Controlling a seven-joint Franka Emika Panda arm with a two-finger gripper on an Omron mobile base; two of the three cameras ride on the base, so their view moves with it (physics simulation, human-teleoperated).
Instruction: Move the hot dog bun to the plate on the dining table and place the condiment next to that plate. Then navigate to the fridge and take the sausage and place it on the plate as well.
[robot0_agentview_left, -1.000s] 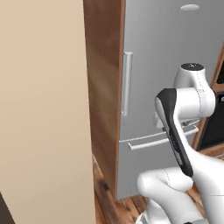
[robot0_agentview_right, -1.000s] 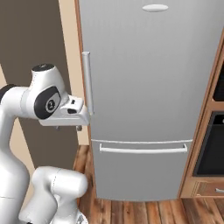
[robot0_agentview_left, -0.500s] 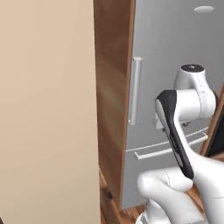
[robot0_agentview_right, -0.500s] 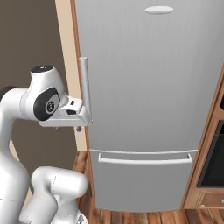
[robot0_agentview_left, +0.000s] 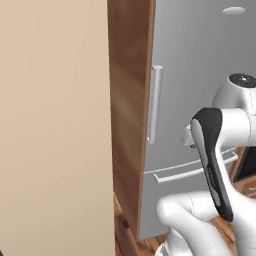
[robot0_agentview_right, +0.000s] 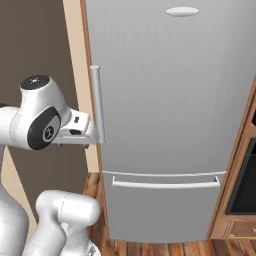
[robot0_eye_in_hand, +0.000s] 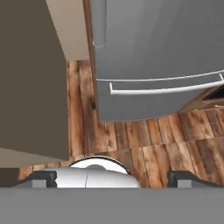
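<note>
The fridge (robot0_agentview_right: 170, 100) stands shut right in front of me, a tall flat grey front seen also in the left base view (robot0_agentview_left: 200, 75) and the hand view (robot0_eye_in_hand: 162, 43). Its long vertical silver bar handle (robot0_agentview_right: 96, 102) (robot0_agentview_left: 155, 102) runs down the left side of the door, and its lower end shows in the hand view (robot0_eye_in_hand: 98, 22). My gripper (robot0_eye_in_hand: 113, 179) points down at the floor, open, with nothing between its fingers. The hot dog bun, plate, dining table, condiment and sausage are out of view.
A horizontal bar handle (robot0_agentview_right: 165, 184) (robot0_eye_in_hand: 166, 89) crosses the fridge's lower drawer. A wooden side panel (robot0_agentview_left: 127, 100) and a tan wall (robot0_agentview_left: 50, 125) stand left of the fridge. A dark oven (robot0_agentview_right: 242, 185) sits in wooden cabinetry on the right. Wood plank floor (robot0_eye_in_hand: 131, 140) lies below.
The whole picture has shifted: the base has driven closer to the fridge, which now looks larger. The arm has shifted slightly and the gripper stays open.
</note>
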